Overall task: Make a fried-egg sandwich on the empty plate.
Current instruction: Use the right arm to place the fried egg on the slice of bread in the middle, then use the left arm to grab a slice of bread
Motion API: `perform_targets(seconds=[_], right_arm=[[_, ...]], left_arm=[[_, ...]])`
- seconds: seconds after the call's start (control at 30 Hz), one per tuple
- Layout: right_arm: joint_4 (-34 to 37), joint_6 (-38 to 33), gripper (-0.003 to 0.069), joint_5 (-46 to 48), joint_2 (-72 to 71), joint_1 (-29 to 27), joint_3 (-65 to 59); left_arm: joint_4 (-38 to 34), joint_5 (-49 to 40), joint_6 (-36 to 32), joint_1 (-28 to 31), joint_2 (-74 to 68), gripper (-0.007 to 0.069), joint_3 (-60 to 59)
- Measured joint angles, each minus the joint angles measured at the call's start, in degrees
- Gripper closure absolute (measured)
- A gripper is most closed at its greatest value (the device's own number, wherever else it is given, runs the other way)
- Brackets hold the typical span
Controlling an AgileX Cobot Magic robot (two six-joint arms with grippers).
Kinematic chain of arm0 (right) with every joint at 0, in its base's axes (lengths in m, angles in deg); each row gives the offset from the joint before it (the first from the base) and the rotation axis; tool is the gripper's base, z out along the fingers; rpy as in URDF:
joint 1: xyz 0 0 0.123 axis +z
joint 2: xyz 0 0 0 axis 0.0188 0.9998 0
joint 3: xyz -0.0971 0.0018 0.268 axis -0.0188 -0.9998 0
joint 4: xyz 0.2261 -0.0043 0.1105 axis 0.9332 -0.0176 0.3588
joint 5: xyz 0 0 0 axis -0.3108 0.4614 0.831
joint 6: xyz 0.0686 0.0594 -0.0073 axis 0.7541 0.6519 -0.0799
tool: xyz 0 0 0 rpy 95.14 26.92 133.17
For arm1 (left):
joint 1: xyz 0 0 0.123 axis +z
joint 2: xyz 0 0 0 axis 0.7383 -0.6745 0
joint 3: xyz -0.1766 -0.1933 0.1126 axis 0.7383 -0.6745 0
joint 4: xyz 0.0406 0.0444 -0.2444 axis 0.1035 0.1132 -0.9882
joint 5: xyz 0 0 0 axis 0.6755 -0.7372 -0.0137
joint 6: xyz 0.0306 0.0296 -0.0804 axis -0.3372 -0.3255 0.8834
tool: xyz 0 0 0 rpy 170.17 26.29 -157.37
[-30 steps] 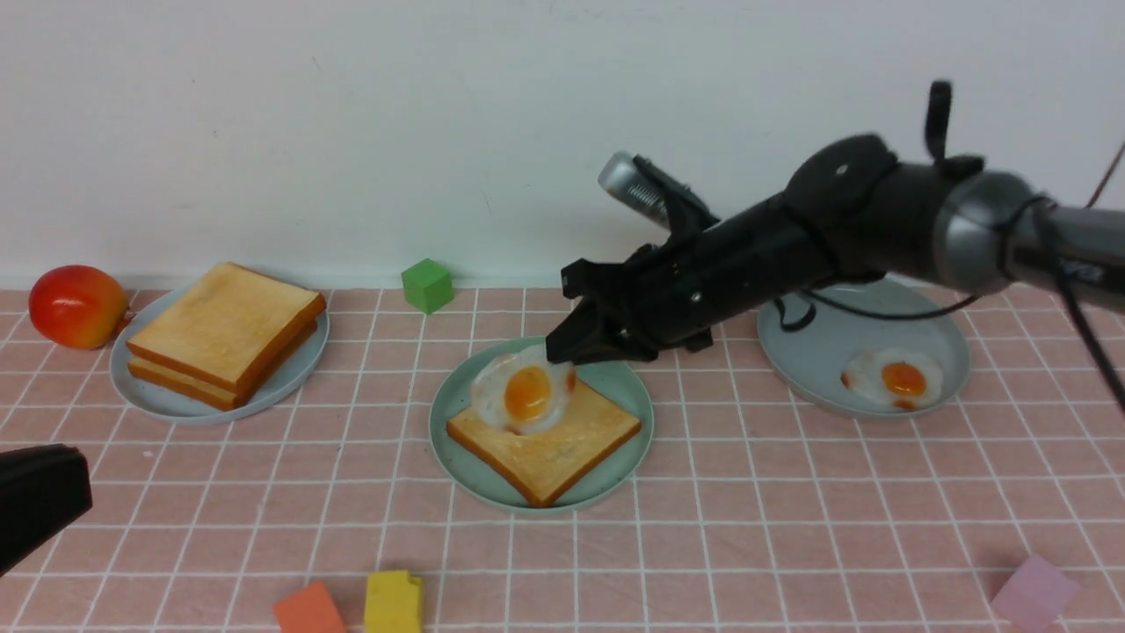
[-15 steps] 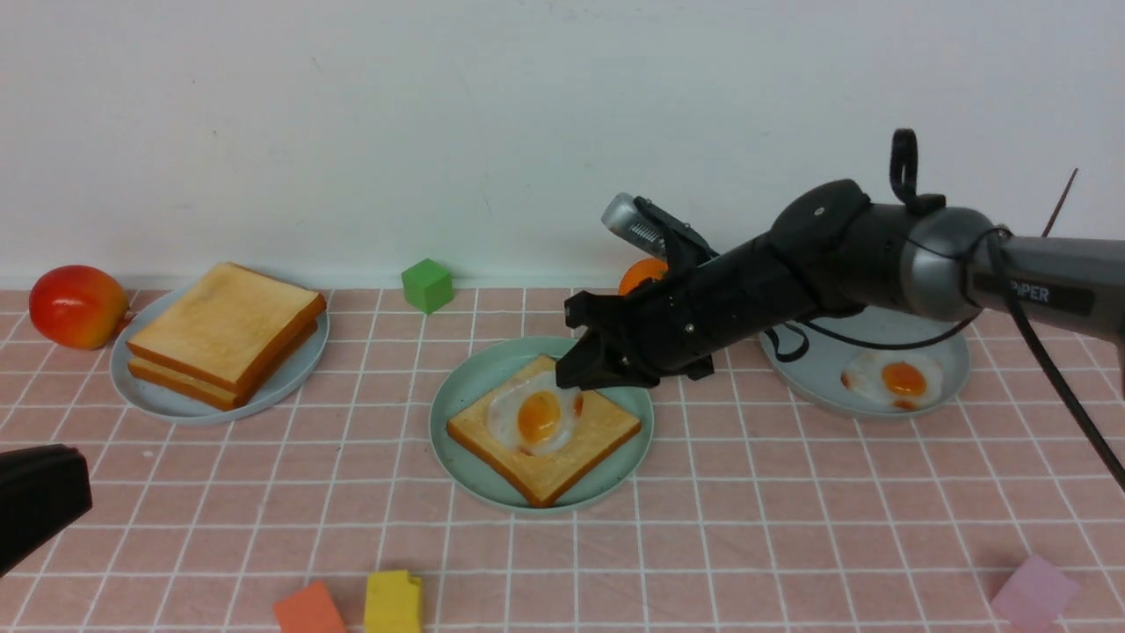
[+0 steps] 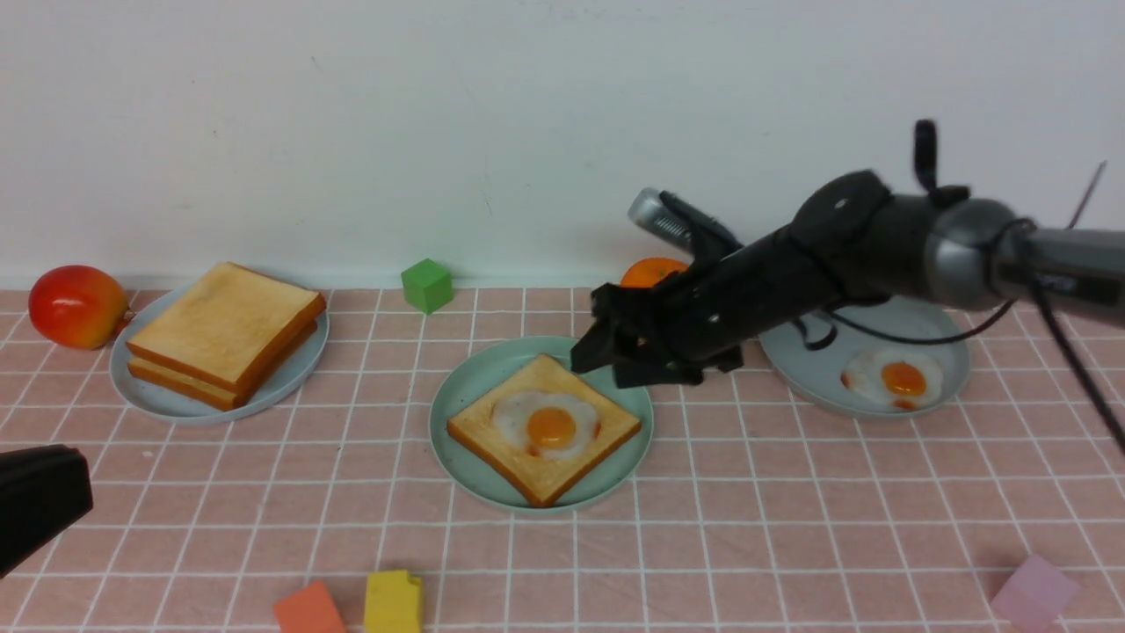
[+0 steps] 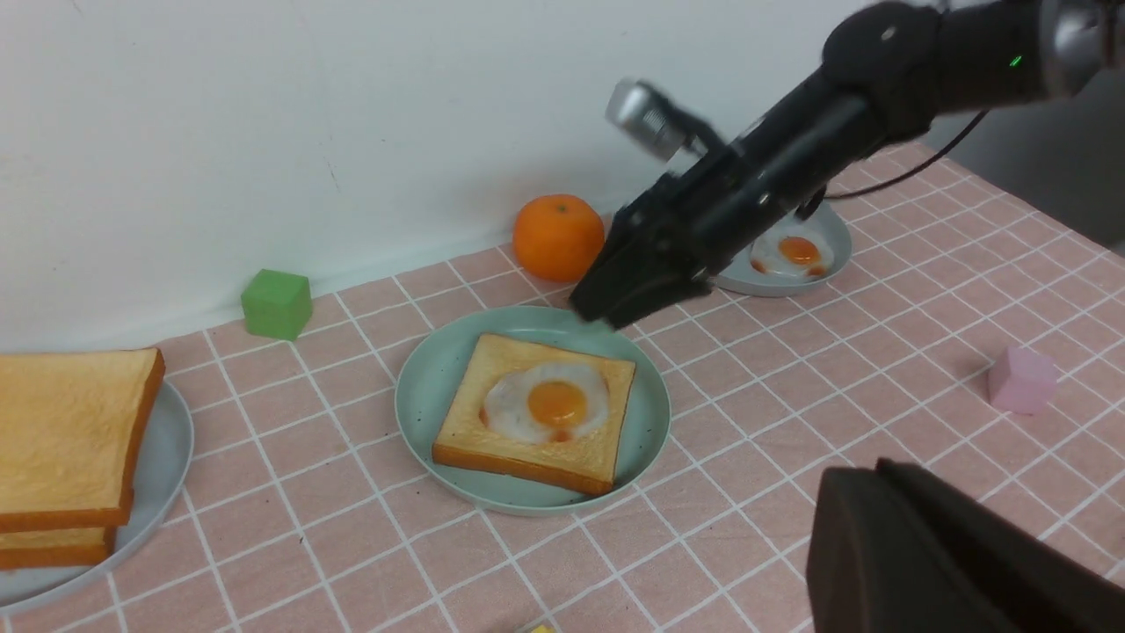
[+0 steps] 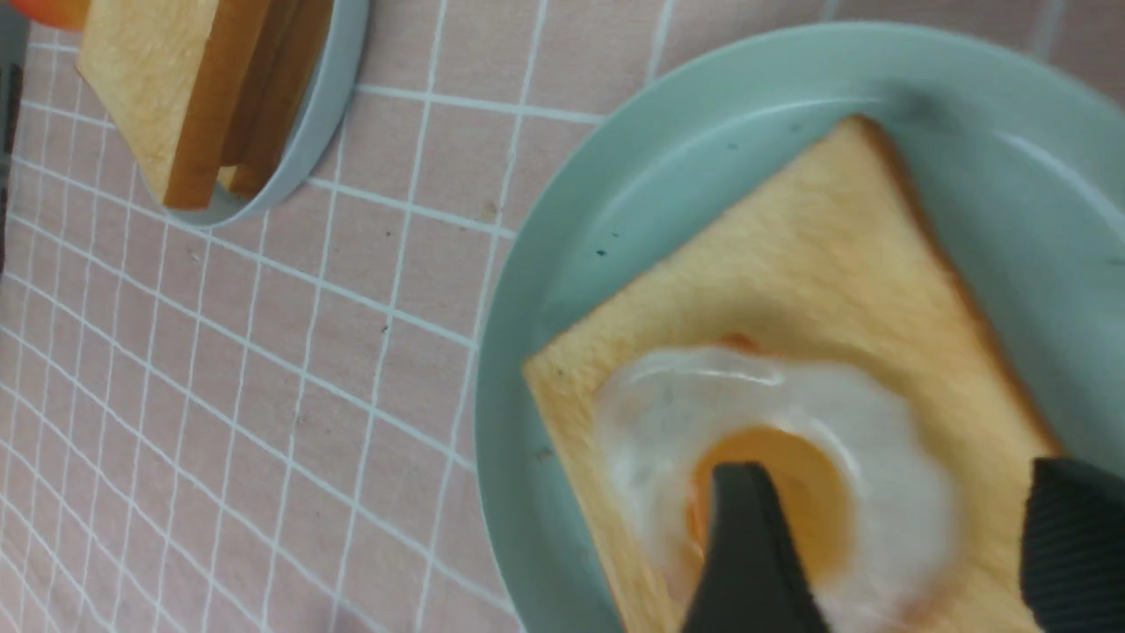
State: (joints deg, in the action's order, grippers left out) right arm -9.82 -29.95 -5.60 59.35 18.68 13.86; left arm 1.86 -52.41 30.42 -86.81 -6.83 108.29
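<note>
Nearest us on the pink desk [image 3: 756, 527], ruled into squares by white lines, an orange block [image 3: 308, 609] and a yellow block [image 3: 393, 602] sit side by side, both cut by the frame edge. A pale lilac block [image 3: 1034, 591] lies well off to the right. The left pincer [image 3: 35, 501] is only a matte black lump cropped at the border, and it is pressed together. In the middle of the desk lies the round mint-green plate [image 3: 466, 387], smooth, low-rimmed and flecked with dark specks. On it is one square toast slice [image 3: 549, 470], golden with a brown crust, set cornerwise. The fried egg [image 3: 547, 424] lies flat on that slice, glossy white around a yellow-orange yolk. The right pincer [image 3: 611, 365] hangs over the plate's far right rim, its black fingers [image 5: 747, 563] spread apart and gripping nothing, while the arm slants down from the right. Farther back, the left grey-blue plate [image 3: 149, 400] carries two stacked toast slices [image 3: 224, 330]. The right grey-blue plate [image 3: 949, 369], partly hidden by the arm, holds a second egg [image 3: 895, 380]. By the wall stand a green cube [image 3: 427, 285], an orange [image 3: 652, 271] half hidden behind the arm, and a red-yellow fruit [image 3: 75, 306].
</note>
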Motion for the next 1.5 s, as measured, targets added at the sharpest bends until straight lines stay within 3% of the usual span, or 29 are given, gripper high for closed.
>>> perform_targets(seconds=[0.13, 0.33, 0.47, 0.63, 0.73, 0.8, 0.93, 1.03, 1.17, 1.33, 1.5], right_arm=[[-11.08, 4.71, 0.0234, 5.22, -7.20, -1.64, 0.00], [-33.36, 14.87, 0.0429, 18.40, -24.87, -1.96, -2.55], [-41.35, 19.14, 0.0551, 19.75, -38.21, -1.83, -8.89], [-42.85, 19.69, 0.0645, 19.34, -54.96, -1.65, -20.00], [-43.00, 19.60, 0.0656, 17.24, -62.80, -1.65, -25.44], [-43.00, 18.38, 0.0656, 14.62, -69.03, -1.65, -28.72], [-42.79, 15.20, 0.0656, 10.89, -79.69, -1.65, -32.29], [-42.53, 14.51, 0.0656, 10.03, -83.55, -1.65, -32.49], [-41.66, 14.34, 0.0656, 9.49, -84.59, -1.65, -32.53], [-40.13, 13.32, 0.0656, 9.44, -83.55, -1.65, -32.65], [-37.37, 10.53, 0.0655, 9.48, -82.20, -1.65, -32.65]], left_arm=[[0.00, -1.11, 0.92, 0.00, -0.14, 0.0610, -0.66], [0.24, -5.85, 8.45, 0.00, -8.47, 0.0610, -0.99], [1.23, -7.52, 11.37, 0.06, -19.73, 0.0610, -0.67], [3.32, -9.26, 12.22, 1.18, -34.19, 0.0638, 7.09], [3.64, -9.69, 11.77, 6.56, -42.00, 0.0638, 13.48], [2.37, -10.24, 9.38, 12.03, -46.70, 0.0638, 18.14], [-4.93, -12.43, -2.46, 24.43, -57.55, 0.0638, 26.27], [-7.61, -12.81, -7.34, 28.56, -63.39, 0.0638, 30.44], [-6.12, -10.85, -9.63, 29.81, -70.86, 0.0628, 35.02], [0.01, -7.38, -10.11, 29.81, -77.63, 0.0514, 40.00], [10.37, -2.51, -9.78, 29.81, -83.00, 0.0302, 41.89]])
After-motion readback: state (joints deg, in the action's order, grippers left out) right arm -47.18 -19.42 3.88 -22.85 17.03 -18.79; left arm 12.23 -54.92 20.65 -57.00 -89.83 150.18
